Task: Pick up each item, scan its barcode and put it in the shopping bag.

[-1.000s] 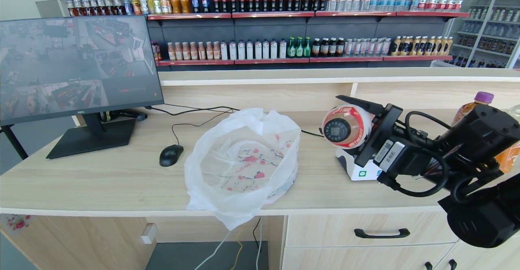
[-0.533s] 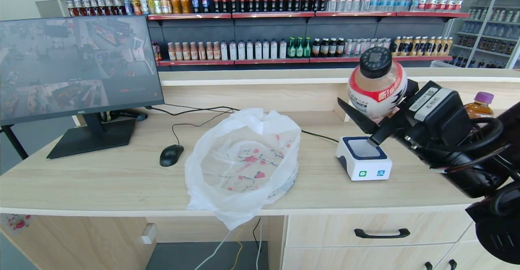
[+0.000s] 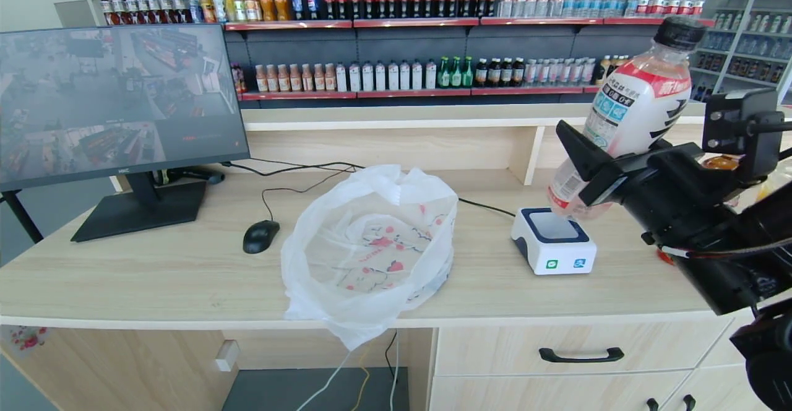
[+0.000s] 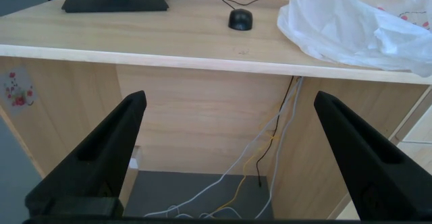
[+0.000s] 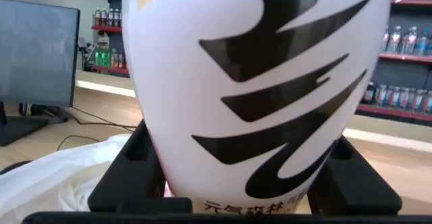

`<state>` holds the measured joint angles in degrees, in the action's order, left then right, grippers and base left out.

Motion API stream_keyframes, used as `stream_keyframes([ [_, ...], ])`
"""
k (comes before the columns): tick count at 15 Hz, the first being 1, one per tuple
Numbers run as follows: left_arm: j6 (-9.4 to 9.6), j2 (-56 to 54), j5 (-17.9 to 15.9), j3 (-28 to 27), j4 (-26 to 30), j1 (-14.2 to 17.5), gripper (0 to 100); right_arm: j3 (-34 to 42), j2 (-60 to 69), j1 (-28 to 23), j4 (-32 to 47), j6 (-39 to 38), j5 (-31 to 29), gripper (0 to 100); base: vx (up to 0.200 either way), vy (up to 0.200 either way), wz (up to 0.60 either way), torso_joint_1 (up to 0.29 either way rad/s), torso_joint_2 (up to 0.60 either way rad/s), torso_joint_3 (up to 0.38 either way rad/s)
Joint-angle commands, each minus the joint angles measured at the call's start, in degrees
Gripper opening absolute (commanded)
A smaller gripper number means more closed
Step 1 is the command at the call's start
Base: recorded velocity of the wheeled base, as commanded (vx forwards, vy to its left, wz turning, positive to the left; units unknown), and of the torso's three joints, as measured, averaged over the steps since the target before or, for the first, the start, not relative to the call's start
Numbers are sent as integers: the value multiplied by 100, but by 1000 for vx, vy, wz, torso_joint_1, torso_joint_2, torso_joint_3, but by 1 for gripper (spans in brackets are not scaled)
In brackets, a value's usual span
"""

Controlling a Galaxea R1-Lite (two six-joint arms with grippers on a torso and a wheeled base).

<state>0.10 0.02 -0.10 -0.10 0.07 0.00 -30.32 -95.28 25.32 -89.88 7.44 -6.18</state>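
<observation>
The black right gripper (image 3: pixel 603 160) has swung up and back toward the counter's right end. It has turned the clear plastic bottle (image 3: pixel 631 114), white-and-red labelled and black-capped, from lying cap-forward to nearly upright. The small white scanner box (image 3: pixel 552 241) with its dark top was half hidden before. It now shows whole, with the bottle's base just above its far right corner.
</observation>
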Motion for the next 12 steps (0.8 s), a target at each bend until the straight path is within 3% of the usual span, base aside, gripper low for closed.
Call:
stream_keyframes([
  [1, -1, -2, 1, 1, 1, 0, 100, 298, -219, -53, -12, -251, -164, 0, 0, 0, 0, 0, 0, 0],
  [12, -10, -2, 1, 1, 1, 0, 100, 254, -808, -159, -12, -348, -173, 0, 0, 0, 0, 0, 0, 0],
])
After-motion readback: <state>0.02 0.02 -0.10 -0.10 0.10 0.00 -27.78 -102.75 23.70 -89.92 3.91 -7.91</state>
